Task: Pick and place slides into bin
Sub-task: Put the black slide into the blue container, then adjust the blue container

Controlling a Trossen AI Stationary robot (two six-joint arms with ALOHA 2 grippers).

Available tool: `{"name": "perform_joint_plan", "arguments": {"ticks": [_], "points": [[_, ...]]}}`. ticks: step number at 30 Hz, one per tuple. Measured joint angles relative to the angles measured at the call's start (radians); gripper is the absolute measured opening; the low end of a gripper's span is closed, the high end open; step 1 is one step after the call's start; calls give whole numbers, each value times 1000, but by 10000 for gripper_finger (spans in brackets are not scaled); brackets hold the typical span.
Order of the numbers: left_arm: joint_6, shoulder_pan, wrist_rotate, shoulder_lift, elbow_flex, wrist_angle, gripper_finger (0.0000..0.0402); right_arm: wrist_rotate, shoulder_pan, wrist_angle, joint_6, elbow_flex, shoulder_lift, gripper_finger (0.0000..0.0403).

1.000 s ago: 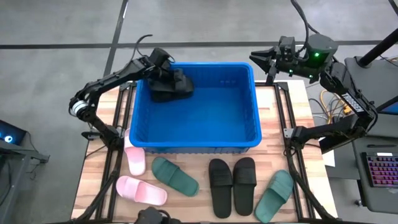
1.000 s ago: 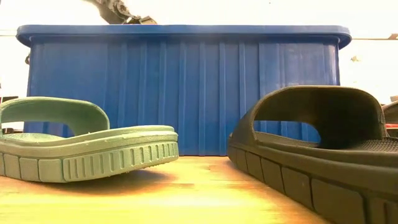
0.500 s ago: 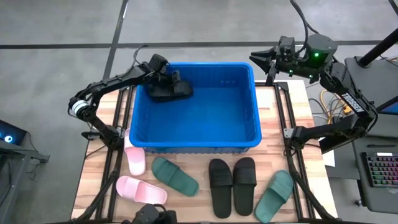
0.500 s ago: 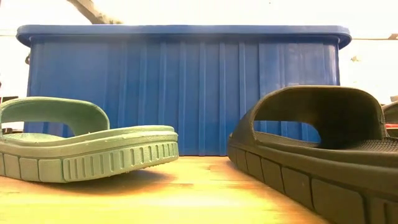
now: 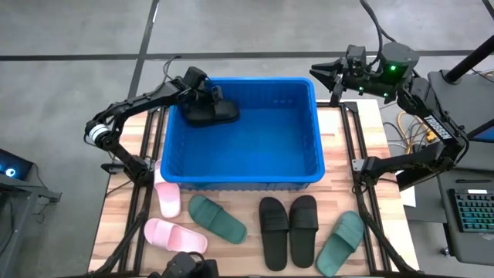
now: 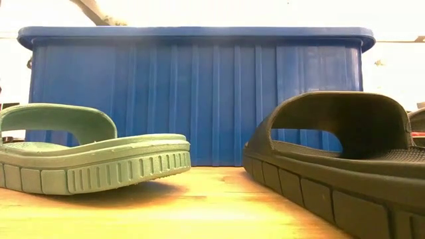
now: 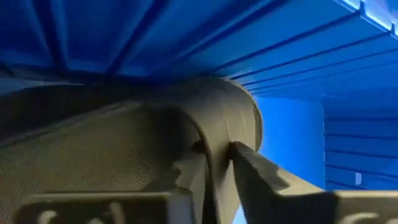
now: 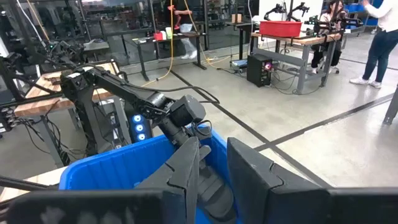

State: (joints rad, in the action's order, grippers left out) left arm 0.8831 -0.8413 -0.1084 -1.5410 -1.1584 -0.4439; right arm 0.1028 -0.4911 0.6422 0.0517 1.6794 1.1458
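Note:
My left gripper (image 5: pixel 208 96) reaches down into the far left corner of the blue bin (image 5: pixel 309 166) and is shut on a black slide (image 5: pixel 213 114). The slide fills the left wrist view (image 7: pixel 124 143). My right gripper (image 5: pixel 324 77) hovers open and empty above the bin's far right corner. On the table in front of the bin lie a pale pink pair (image 5: pixel 176 235), a dark green slide (image 5: pixel 218 218), a black pair (image 5: pixel 287 230) and a second green slide (image 5: pixel 340 243). The low view shows a green slide (image 6: pixel 86 156) and a black slide (image 6: pixel 339 159) before the bin wall (image 6: pixel 196 93). My left gripper pinches the edge of the black slide's wide strap (image 7: pixel 217 158) between its two fingers (image 7: pixel 261 180). The fingers come from above, slanting down from the bin's far left. The slide sits low in the bin's far left corner; whether its sole rests on the floor I cannot tell.
The rest of the bin's floor (image 5: pixel 262 135) is bare blue plastic. The bin's rim (image 6: pixel 199 31) stands high above the table top. Black frame rails (image 5: pixel 359 185) run along the table's sides. People and other benches show in the room beyond (image 8: pixel 379 37).
My left gripper has gone down into the bin's far left corner with the black slide, which now sits lower and closer to the far wall. In the last half second it has stayed nearly still.

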Motion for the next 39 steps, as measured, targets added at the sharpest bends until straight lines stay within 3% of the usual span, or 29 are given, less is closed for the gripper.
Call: {"name": "perform_joint_plan", "arguments": {"ticks": [7,11,28,33,36,39], "points": [[-55,-2,9,0,-1,-2,150,0,0,6,0,0,0,68],[-61,-2,6,1,-1,-4,174,0,0,6,0,0,0,73],[-164,-1,9,70,-13,-19,178,0,0,11,-4,0,0,71],[-160,-1,-99,129,-13,8,178,1,0,40,-9,0,0,78],[-164,6,-146,186,-12,95,178,1,0,37,-33,0,-9,79],[-194,36,-146,258,-12,296,178,5,0,27,-44,0,-22,74]]}}
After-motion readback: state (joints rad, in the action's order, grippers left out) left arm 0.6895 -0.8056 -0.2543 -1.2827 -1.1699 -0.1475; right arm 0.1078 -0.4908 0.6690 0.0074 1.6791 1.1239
